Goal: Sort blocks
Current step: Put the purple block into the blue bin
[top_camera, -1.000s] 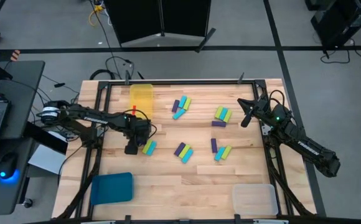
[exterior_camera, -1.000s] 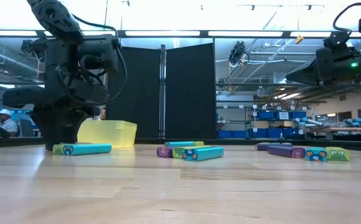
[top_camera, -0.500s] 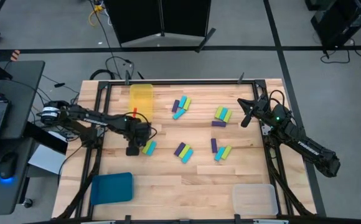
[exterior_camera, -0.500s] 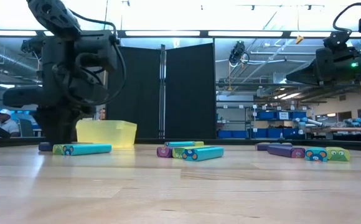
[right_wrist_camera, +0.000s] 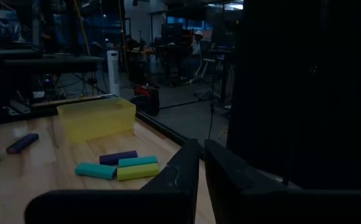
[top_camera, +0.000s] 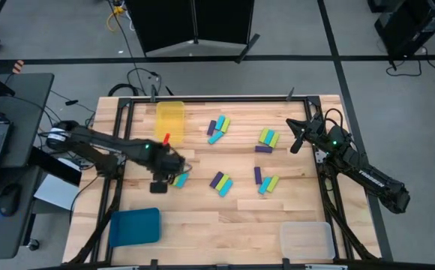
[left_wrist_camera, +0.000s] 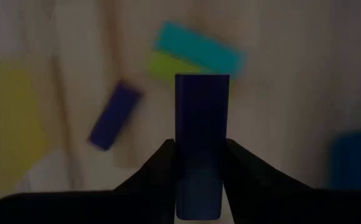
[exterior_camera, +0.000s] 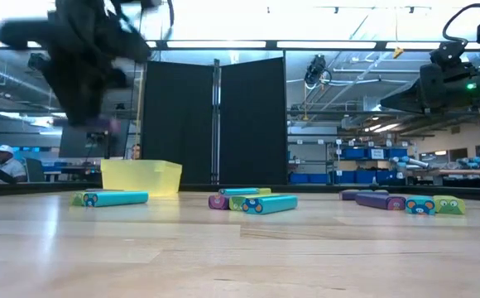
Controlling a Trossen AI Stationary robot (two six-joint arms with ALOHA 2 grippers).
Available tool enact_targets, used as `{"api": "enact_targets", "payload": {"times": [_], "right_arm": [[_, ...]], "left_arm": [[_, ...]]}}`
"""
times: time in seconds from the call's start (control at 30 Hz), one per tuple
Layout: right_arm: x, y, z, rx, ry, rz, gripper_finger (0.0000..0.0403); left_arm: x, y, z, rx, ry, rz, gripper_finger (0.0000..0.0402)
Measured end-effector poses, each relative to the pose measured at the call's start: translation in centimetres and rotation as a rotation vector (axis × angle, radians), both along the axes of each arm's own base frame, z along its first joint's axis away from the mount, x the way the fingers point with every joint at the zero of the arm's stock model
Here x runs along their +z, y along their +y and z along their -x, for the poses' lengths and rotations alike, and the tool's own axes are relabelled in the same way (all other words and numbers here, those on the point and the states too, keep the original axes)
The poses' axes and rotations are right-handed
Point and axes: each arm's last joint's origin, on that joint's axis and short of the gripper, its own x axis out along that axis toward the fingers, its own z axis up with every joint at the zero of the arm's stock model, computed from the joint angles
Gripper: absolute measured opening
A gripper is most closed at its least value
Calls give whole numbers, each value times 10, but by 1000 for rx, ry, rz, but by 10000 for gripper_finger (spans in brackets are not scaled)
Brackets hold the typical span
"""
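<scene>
Purple block (left_wrist_camera: 201, 146), a smooth oblong bar, stands clamped between left fingers (left_wrist_camera: 157, 168).

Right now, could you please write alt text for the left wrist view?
The left gripper holds a purple block upright between its two dark fingers, above the wooden table. Below, blurred, lie a cyan block beside a green one, and another purple block.

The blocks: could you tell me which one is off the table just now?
The purple block clamped in the left gripper. It alone is lifted; the others, such as the cyan and green pair below it, lie flat on the table.
</scene>
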Motion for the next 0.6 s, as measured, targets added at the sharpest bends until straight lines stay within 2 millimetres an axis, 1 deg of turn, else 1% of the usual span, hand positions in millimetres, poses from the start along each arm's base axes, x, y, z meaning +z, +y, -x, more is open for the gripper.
{"api": "enact_targets", "payload": {"times": [0.1,0.2,0.3,0.37,0.6], "right_arm": [[0,0,0,0,0,0,39],[0,0,0,0,0,0,39],[0,0,0,0,0,0,39],[0,0,0,0,0,0,39],[0,0,0,0,0,0,39]], "left_arm": [[15,-25,10,-77,49,31,103],[22,-53,21,-196,57,58,103],[21,-79,35,-349,86,79,103],[18,-92,41,-426,88,75,103],[2,-134,48,-589,59,73,103]]}}
